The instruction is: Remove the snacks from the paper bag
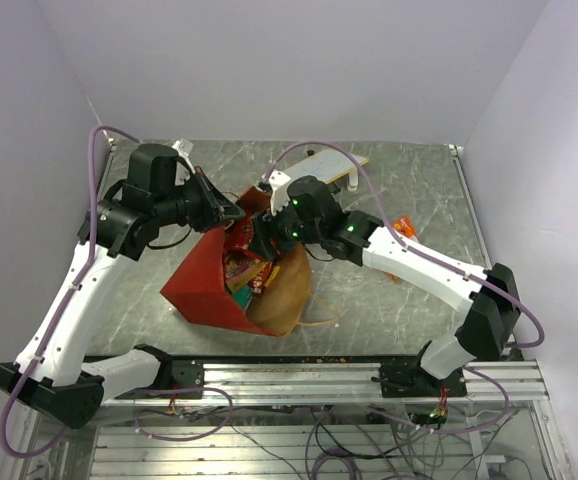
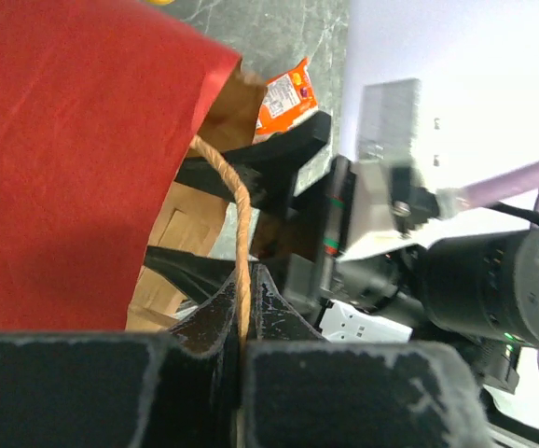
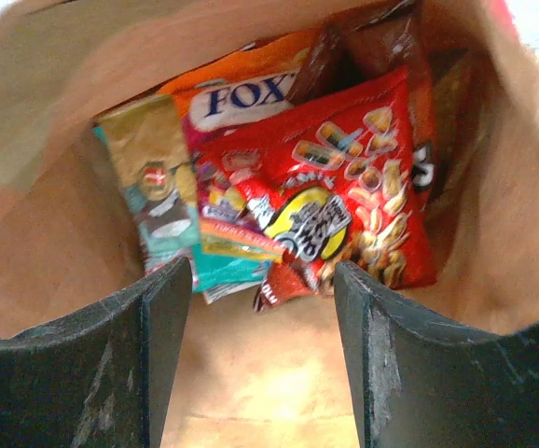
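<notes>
Snacks (image 3: 335,205) — crinkly foil, seemingly — inside paper bag (image 3: 55,233)

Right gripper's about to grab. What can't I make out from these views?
Top external: the right gripper covers part of the paper bag mouth, hiding some snacks.
Right wrist: blurred; whatever lies under the red chip packet is hidden, so no packet count. The right gripper is open above them.
Left wrist: the bag's red wall blocks its inside; the left gripper is shut on the string handle.
</notes>
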